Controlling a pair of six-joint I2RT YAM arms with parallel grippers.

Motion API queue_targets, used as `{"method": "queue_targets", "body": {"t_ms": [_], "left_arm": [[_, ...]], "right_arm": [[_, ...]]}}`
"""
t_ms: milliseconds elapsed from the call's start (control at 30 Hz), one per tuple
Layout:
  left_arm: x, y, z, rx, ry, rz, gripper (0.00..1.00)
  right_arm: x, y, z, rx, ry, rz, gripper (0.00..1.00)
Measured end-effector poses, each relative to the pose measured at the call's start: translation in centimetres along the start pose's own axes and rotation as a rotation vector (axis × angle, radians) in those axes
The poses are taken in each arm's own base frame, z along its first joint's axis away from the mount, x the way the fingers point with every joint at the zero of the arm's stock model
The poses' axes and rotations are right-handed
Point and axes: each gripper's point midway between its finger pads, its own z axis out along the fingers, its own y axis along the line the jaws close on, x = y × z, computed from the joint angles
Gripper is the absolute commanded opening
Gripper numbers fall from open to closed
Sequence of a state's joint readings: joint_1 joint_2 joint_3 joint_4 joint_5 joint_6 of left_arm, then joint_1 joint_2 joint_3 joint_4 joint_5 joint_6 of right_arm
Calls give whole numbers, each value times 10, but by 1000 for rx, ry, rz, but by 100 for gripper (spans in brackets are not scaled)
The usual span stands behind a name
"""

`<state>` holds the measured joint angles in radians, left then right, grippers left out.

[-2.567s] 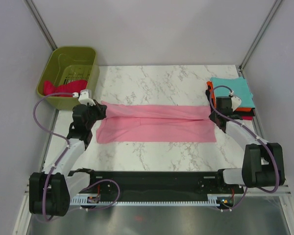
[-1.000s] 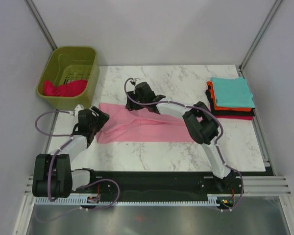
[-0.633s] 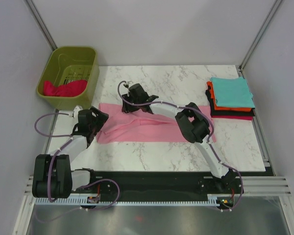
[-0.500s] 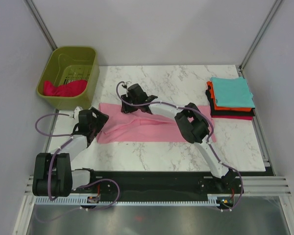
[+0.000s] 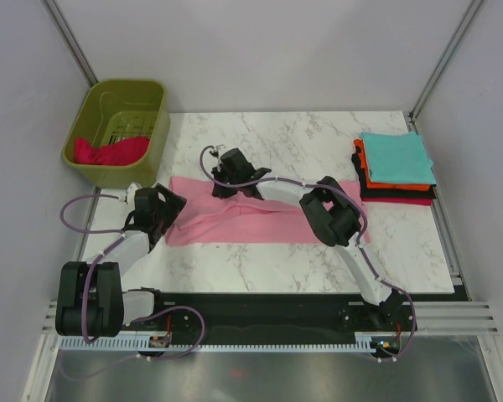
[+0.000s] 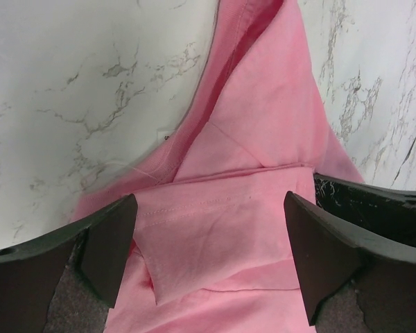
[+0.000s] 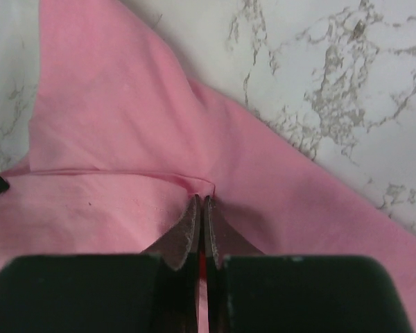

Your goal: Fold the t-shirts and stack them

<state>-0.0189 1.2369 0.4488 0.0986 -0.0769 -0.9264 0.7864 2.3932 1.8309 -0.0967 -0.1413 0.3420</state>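
Observation:
The light pink t-shirt (image 5: 260, 222) lies spread across the middle of the marble table (image 5: 318, 138). My right gripper (image 5: 222, 184) reaches over to the shirt's far edge near its left end. In the right wrist view my right gripper (image 7: 202, 198) is shut on a small raised fold of the pink t-shirt (image 7: 111, 139). My left gripper (image 5: 169, 205) hovers over the shirt's left end. Its jaws (image 6: 208, 201) stand wide open above the pink t-shirt (image 6: 263, 125), holding nothing. A crimson t-shirt (image 5: 109, 151) lies in the basket.
The olive-green basket (image 5: 121, 96) stands at the back left corner. At the right edge sits a stack of folded t-shirts, teal (image 5: 396, 157) on top, orange (image 5: 370, 177) below it, then black and magenta. Grey walls close in the table.
My right arm swung from the shirt's right end across to its far left edge, and its jaws closed on a fold of pink cloth. My left gripper let go of the shirt's left end and stays open.

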Motion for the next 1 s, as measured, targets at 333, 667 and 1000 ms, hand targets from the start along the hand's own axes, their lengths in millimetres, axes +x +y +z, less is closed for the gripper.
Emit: {"method": "queue_targets", "body": {"t_ms": [333, 667, 1000], "left_arm": [[-1, -1, 0, 2, -1, 0, 93], [-4, -5, 0, 9, -7, 0, 94], [-7, -8, -5, 18, -19, -1, 94]], "right_arm": [[-7, 12, -38, -31, -49, -14, 8], [0, 36, -61, -116, -58, -7, 7], [36, 39, -95, -139, 0, 38, 7]]}}
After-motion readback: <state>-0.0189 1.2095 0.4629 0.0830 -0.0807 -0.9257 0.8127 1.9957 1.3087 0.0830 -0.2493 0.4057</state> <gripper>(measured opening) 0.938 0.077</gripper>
